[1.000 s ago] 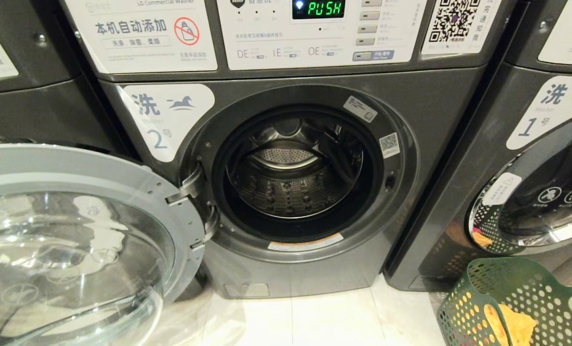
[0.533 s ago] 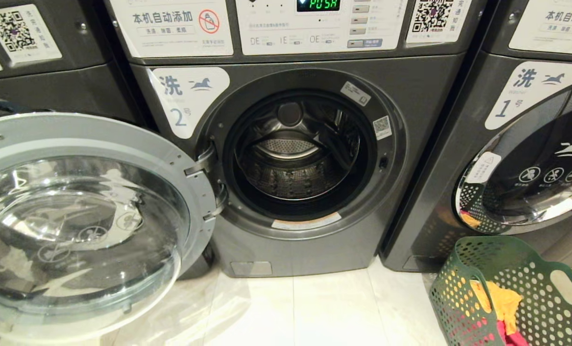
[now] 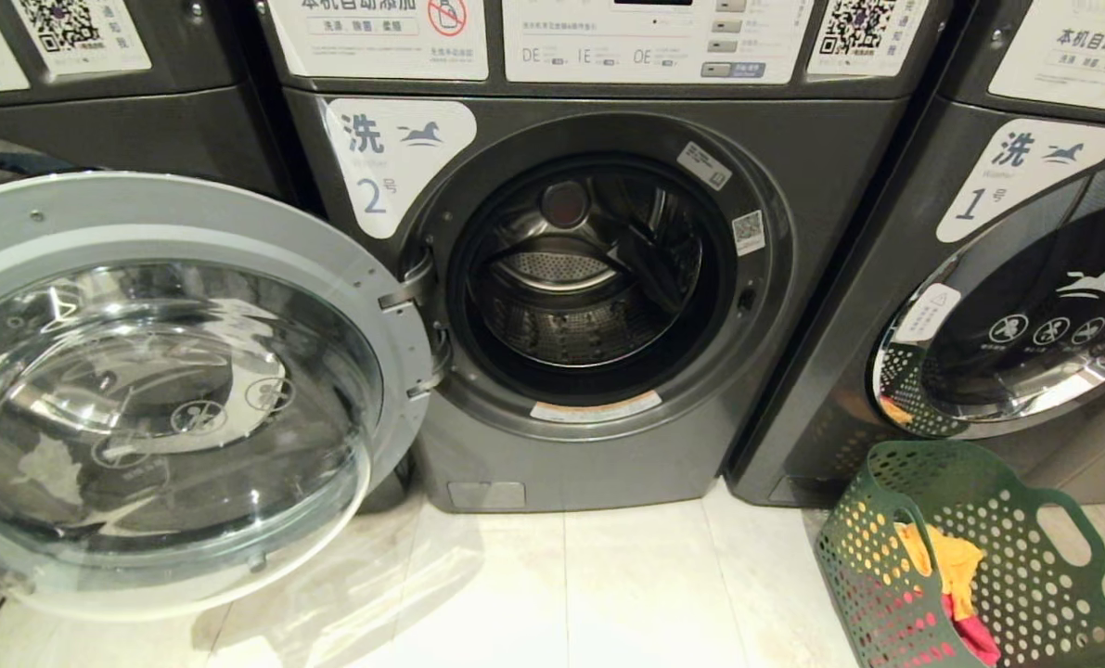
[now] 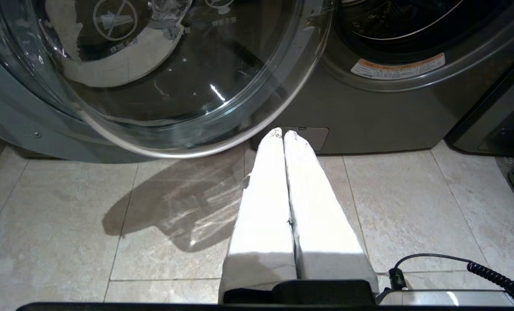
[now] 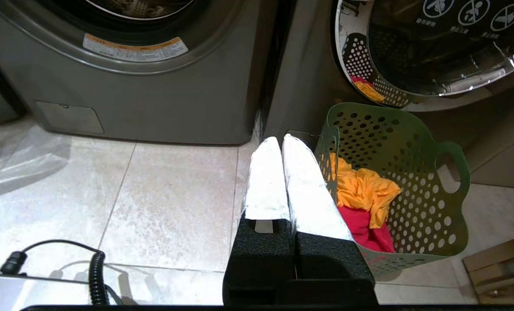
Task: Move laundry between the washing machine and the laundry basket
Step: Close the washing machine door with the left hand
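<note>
The washing machine (image 3: 793,278) marked 2 stands in front of me with its round glass door (image 3: 162,390) swung wide to the left; its steel drum (image 3: 571,297) looks empty. The green laundry basket (image 3: 1034,557) sits on the floor at lower right, holding laundry: a yellow-orange garment (image 5: 364,190) on top of a red-pink one (image 5: 364,231). My left gripper (image 4: 282,133) is shut and empty, low over the tiles near the door's rim. My right gripper (image 5: 281,139) is shut and empty, just beside the basket (image 5: 395,142). Neither arm shows in the head view.
The like machine marked 1 (image 3: 1025,306) stands to the right with its door shut, right behind the basket. Another machine (image 3: 97,102) is at far left. Pale floor tiles (image 3: 608,594) spread before the machines. A coiled cable (image 5: 95,276) hangs near my right wrist.
The whole head view has shifted: the machines sit higher and smaller, more floor and more of the basket show. The camera moved back; nothing in the scene moved.
</note>
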